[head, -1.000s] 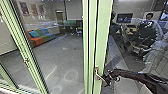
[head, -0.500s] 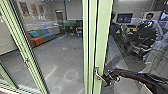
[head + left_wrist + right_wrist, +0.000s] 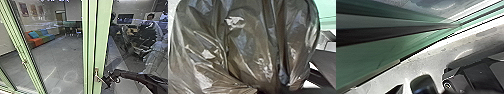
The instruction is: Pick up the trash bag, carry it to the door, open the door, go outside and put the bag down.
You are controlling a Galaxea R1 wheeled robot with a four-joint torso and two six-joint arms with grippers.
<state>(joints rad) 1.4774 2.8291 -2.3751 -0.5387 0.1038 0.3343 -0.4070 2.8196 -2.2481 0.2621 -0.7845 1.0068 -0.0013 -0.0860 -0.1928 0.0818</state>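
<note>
In the head view my right gripper [image 3: 104, 80] reaches in from the right to the metal handle [image 3: 96, 75] on the green-framed glass door [image 3: 103, 37]. Whether it grips the handle or only meets it, I cannot tell. The green door frame [image 3: 383, 53] slants through the right wrist view. A dark, shiny trash bag [image 3: 250, 47] looms large in the left wrist view, its folds drawn together at my left gripper [image 3: 275, 90], which is shut on it.
Behind the glass are a multicoloured sofa [image 3: 41, 38], chairs and a wall screen [image 3: 125, 18]. A person [image 3: 150, 25] is behind the glass at the right. Another green upright [image 3: 25, 57] with a small fitting runs down the left side.
The head camera has shifted slightly, so the room behind the glass sits a little differently. My right gripper is still at the handle.
</note>
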